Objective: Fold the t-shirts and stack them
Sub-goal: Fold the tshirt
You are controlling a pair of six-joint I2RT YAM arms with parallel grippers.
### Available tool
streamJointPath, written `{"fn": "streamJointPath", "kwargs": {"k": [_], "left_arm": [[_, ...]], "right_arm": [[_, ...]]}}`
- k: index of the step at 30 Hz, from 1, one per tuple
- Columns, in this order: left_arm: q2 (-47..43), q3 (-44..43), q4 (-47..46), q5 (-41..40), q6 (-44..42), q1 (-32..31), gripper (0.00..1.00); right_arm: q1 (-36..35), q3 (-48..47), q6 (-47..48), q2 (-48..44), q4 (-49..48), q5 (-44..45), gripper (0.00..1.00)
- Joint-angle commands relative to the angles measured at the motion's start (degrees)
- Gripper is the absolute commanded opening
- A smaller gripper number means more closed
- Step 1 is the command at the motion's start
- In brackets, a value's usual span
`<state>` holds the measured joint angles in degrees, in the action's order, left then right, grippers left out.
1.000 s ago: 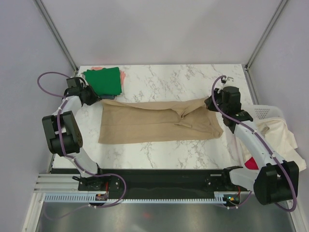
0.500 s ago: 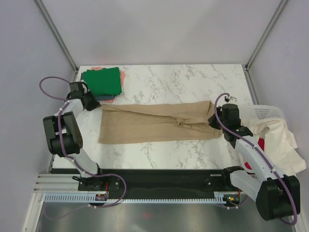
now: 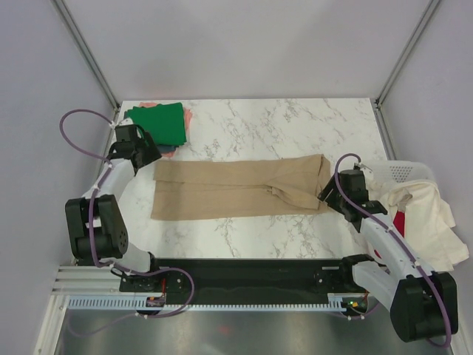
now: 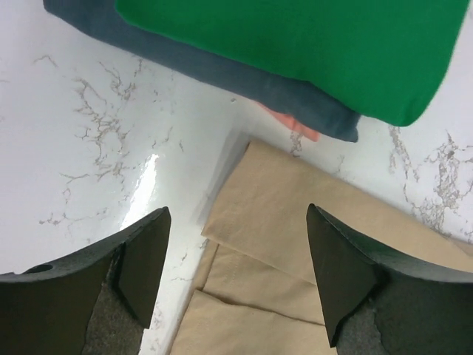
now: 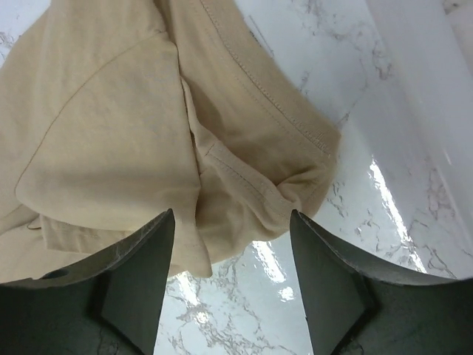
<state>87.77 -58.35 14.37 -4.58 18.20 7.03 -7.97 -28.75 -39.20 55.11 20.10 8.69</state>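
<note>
I judge the job partly done. A folded stack (image 3: 160,129) sits at the far left corner of the table (image 3: 281,122) with a green shirt (image 3: 155,118) on top. The tan shirt (image 3: 222,191) lies across the middle as a long band, folded lengthwise but not yet folded short or stacked. Off the table's right edge, the basket (image 3: 405,170) carries a cream shirt (image 3: 429,214) with a red shirt (image 3: 400,222) showing beneath it, both unfolded, so those are left too. My left gripper (image 3: 150,156) hangs over the band's far left corner, just beside the stack, fingers spread wide and holding nothing. My right gripper (image 3: 326,195) hangs over the band's right end, also spread wide and empty. The overhead view gives the whole layout, but of the stack it shows little more than the green top. My left wrist view fills that in: a dark blue-grey shirt (image 4: 222,70) lies under the green one and a pink shirt (image 4: 301,127) peeks from below that. It also shows the tan corner's layered edges close to the stack, though I cannot tell whether they touch. My right wrist view shows what the overhead view flattens: the band's right end is bunched, with a sleeve and hem rumpled and tucked under. I think that end wants smoothing before the next fold.
</note>
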Motion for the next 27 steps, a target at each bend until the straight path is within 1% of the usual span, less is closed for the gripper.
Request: {"fn": "streamJointPath", "kwargs": {"k": [1, 5, 6, 9, 11, 12, 13, 17, 19, 21, 23, 24, 27], "left_arm": [[-4.0, 0.8, -3.6, -6.4, -3.6, -5.0, 0.81], [-5.4, 0.5, -3.6, -6.7, -4.0, -9.0, 0.8], [-5.2, 0.3, -3.5, -5.1, -4.2, -9.3, 0.8], [-4.3, -0.4, -3.2, -3.9, -5.1, -12.4, 0.79], [-2.9, -0.9, -2.9, -2.6, -6.1, -14.0, 0.78], [-0.7, -1.8, -2.3, -3.0, -6.3, -16.1, 0.77], [0.7, -2.4, -0.6, -3.8, -6.2, -17.2, 0.77], [7.3, -5.5, 3.8, -5.5, -6.1, -21.7, 0.75], [10.0, -7.2, 5.7, -5.4, -4.8, -23.5, 0.75], [11.7, -8.8, 9.1, -4.1, -3.2, -24.8, 0.75], [13.7, -9.2, 10.6, -1.5, -1.9, -25.0, 0.74], [14.4, -9.5, 12.3, 0.4, 0.0, -25.0, 0.74], [16.1, -9.2, 15.7, 4.0, 3.2, -25.0, 0.72]], "right_arm": [[0.3, -4.3, 0.6, -2.4, 3.1, 1.5, 0.71], [-1.0, -6.3, 0.0, -5.5, 3.3, -1.8, 0.7], [-1.4, -6.8, -0.4, -5.5, 2.5, -2.6, 0.69], [-4.7, -6.9, -3.3, -2.7, -1.5, -6.1, 0.68], [-8.3, -7.8, -5.0, 2.3, -3.9, -6.2, 0.68], [-9.5, -8.3, -5.5, 4.5, -4.6, -5.9, 0.68], [-11.6, -8.9, -5.9, 8.7, -5.4, -5.7, 0.68], [-14.8, -12.5, -6.8, 19.3, -6.0, -2.3, 0.67], [-14.8, -13.5, -7.4, 24.0, -5.8, -1.4, 0.68], [-14.7, -14.2, -7.8, 26.7, -5.5, -0.3, 0.7], [-14.4, -15.4, -7.6, 30.5, -4.5, 1.2, 0.71], [-14.2, -15.8, -7.0, 32.9, -4.5, 1.4, 0.72], [-11.2, -18.1, -4.8, 37.1, -4.4, 0.9, 0.72]]}}
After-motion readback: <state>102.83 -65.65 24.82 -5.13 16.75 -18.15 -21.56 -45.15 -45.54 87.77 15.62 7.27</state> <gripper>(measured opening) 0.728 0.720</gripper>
